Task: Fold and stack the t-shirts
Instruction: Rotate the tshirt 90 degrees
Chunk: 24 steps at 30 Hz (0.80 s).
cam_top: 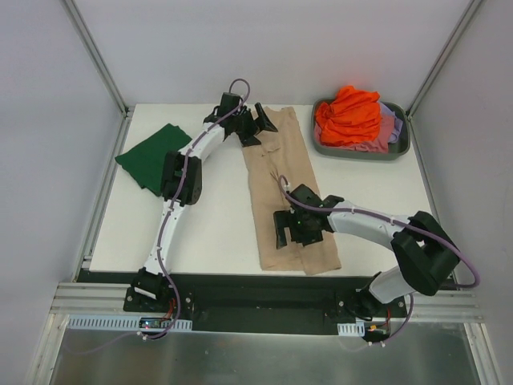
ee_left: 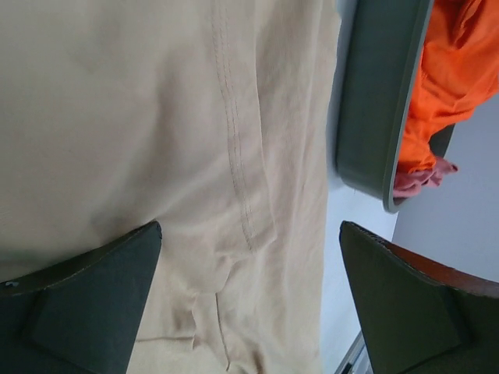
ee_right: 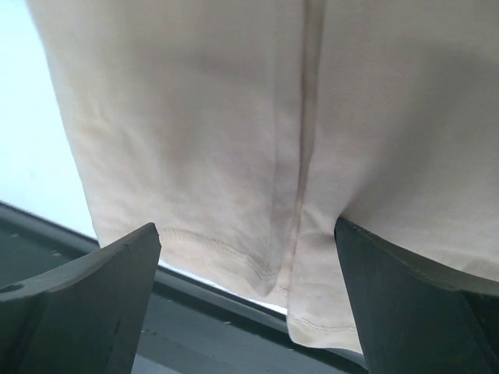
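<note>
A beige t-shirt (cam_top: 284,188) lies folded into a long strip down the middle of the table. My left gripper (cam_top: 261,127) is open just above its far end; the left wrist view shows the stitched cloth (ee_left: 195,140) between the spread fingers (ee_left: 86,304). My right gripper (cam_top: 290,228) is open above the near part of the strip; the right wrist view shows the hemmed end (ee_right: 234,195) lying at the table's front edge. A dark green t-shirt (cam_top: 152,156) lies folded at the far left. Orange (cam_top: 349,116), pink and lavender shirts fill the grey tub.
The grey tub (cam_top: 361,151) stands at the far right corner and shows in the left wrist view (ee_left: 378,101). The table's front edge with a dark rail (ee_right: 203,327) is just below the shirt's hem. Grey walls close in both sides.
</note>
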Tool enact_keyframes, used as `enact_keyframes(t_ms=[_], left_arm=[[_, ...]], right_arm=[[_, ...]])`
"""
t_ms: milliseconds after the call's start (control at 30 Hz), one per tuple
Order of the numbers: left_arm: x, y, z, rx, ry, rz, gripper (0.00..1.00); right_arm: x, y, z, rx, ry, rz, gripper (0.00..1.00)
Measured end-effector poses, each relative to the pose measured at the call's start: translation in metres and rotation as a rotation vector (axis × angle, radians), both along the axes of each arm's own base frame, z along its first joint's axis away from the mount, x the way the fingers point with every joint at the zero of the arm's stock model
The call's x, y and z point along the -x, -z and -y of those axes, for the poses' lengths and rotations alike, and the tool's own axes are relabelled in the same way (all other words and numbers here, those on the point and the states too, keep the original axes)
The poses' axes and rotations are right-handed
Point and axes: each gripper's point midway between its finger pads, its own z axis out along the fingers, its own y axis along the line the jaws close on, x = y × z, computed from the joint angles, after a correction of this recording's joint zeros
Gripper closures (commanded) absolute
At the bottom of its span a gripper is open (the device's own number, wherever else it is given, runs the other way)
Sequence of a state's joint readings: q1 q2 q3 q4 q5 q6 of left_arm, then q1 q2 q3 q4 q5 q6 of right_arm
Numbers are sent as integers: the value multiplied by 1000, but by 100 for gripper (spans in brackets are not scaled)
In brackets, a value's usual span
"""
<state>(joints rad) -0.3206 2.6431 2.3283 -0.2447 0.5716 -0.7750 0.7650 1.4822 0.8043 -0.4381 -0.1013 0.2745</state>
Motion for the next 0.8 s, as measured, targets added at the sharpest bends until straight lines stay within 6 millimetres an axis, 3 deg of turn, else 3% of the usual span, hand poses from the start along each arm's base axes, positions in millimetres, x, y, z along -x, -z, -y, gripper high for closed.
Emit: enact_keyframes(t_ms=[167, 367, 467, 567, 667, 800], left_arm=[[-19, -1, -2, 9, -46, 24, 1], [-25, -7, 1, 23, -46, 69, 1], [-22, -8, 3, 11, -25, 97, 1], [-7, -14, 1, -17, 1, 97, 1], [14, -40, 0, -32, 37, 121, 1], [61, -104, -5, -42, 86, 189, 1]], right_arm=[[8, -5, -39, -79, -46, -27, 4], [13, -8, -71, -134, -108, -37, 4], [14, -9, -71, -118, -120, -27, 4], [13, -13, -60, -79, -123, 2, 4], [12, -36, -52, -105, -149, 70, 4], [16, -73, -42, -192, -190, 188, 1]])
